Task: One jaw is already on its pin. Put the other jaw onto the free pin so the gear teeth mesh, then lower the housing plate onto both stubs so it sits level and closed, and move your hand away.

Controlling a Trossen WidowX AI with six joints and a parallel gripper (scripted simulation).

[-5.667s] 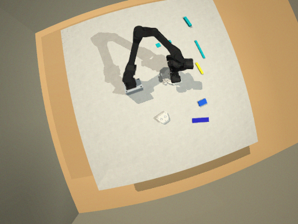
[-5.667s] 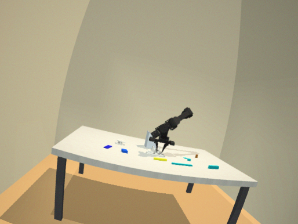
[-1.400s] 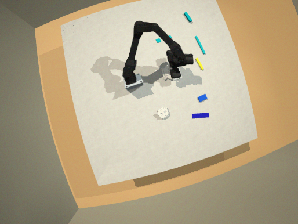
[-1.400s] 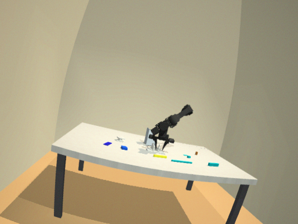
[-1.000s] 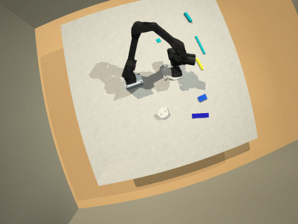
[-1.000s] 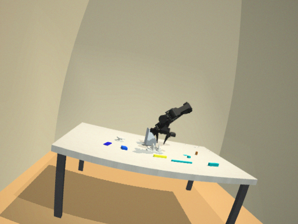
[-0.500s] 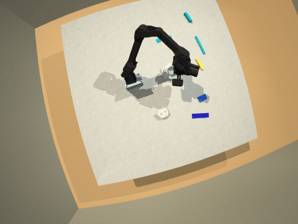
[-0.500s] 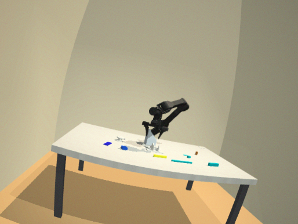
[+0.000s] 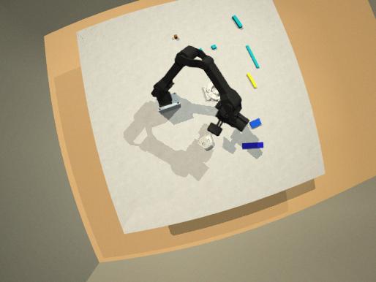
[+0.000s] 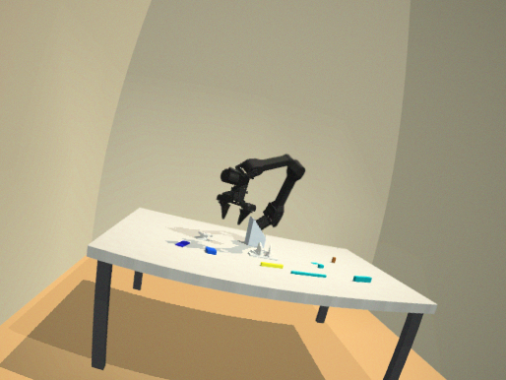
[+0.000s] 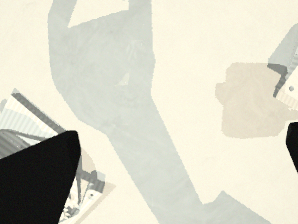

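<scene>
now, black arm (image 9: 220,78) (image 10: 287,189) leaning over table, gripper (image 9: 228,128) (image 10: 231,221) spread wide, nothing clamped; white jaw assembly (image 9: 212,92) (image 10: 261,252) (image 11: 30,122) near base, housing plate (image 9: 205,142) (image 10: 204,235) (image 11: 292,90) beyond; off-centre descent could knock plate askew.

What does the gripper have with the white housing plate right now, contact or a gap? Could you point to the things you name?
Apart. The exterior view shows the fingertips of the gripper (image 10: 231,221) (image 11: 184,135) up in the air, above the housing plate (image 9: 205,142) (image 10: 204,235) (image 11: 292,95).

White rectangular tabletop (image 9: 153,204) (image 10: 148,233) on dark square legs (image 10: 100,315), orange-tan flat floor (image 9: 340,91) (image 10: 64,295) under it, plain beige-grey walls (image 9: 33,146) (image 10: 276,89), soft shadows across the floor.
</scene>
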